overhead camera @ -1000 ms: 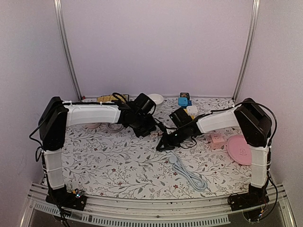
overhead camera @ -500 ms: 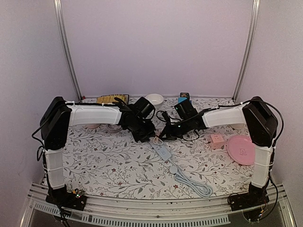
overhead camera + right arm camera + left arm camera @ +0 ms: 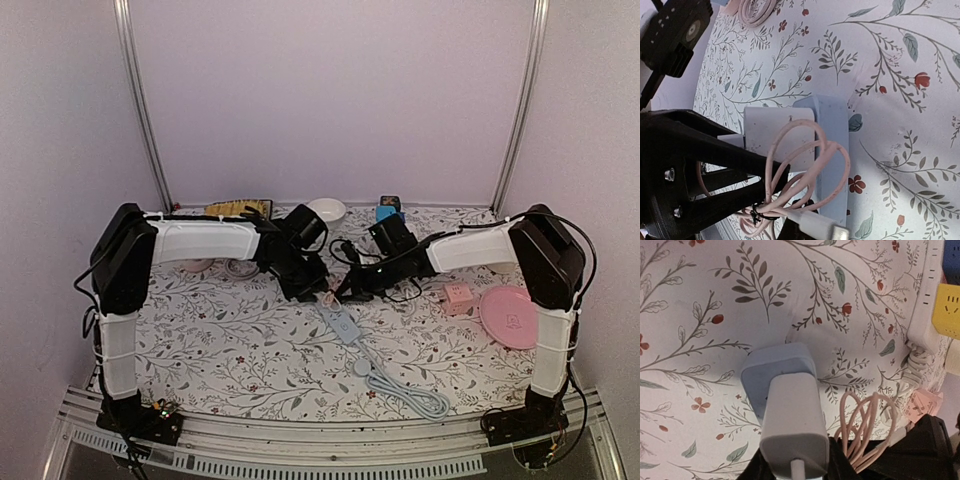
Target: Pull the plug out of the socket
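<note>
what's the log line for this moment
phase: gripping | left jaws: shut on white plug | plug: seated in blue socket strip | right jaws: shut, by pink cable

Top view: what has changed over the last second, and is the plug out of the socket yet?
The right gripper drew back a little toward the far side, uncovering the pale-blue power strip. The strip's cable slid slightly toward the near edge. The left gripper stayed clamped on the white plug, which is still seated in the socket. The pink plate has not moved.
</note>
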`<move>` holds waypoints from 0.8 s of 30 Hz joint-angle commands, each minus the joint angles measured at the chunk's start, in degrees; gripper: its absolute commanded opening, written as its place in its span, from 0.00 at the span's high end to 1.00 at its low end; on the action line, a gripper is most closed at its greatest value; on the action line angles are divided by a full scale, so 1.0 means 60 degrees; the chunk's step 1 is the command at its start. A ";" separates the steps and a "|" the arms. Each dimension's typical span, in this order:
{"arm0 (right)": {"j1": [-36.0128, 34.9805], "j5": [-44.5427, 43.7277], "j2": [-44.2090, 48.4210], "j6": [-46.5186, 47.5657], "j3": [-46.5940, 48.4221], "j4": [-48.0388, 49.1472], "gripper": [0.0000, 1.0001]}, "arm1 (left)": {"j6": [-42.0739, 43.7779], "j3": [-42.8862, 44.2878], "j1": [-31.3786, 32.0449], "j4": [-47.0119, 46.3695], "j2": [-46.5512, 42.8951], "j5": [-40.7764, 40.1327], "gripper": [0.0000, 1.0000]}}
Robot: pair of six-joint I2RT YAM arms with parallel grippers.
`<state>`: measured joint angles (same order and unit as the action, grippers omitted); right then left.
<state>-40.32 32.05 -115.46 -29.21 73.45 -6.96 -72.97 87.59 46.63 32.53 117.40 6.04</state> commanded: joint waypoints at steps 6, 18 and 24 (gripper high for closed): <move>-0.0214 0.0719 -0.0161 0.0010 -0.0183 0.0225 0.97 | 0.0167 0.0287 -0.0095 0.0215 0.0681 0.0305 1.00; 0.0107 -0.0671 -0.1104 -0.0464 0.0267 -0.0553 0.98 | 0.0231 0.0628 0.0186 0.0444 0.0422 -0.0029 1.00; 0.0287 -0.0879 -0.1396 -0.0692 0.0021 -0.0598 0.98 | 0.0406 0.0811 0.0259 0.0882 0.0124 -0.0457 1.00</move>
<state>-40.80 34.26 -119.55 -32.21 74.74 -7.33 -72.42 90.87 47.24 33.82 119.28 5.28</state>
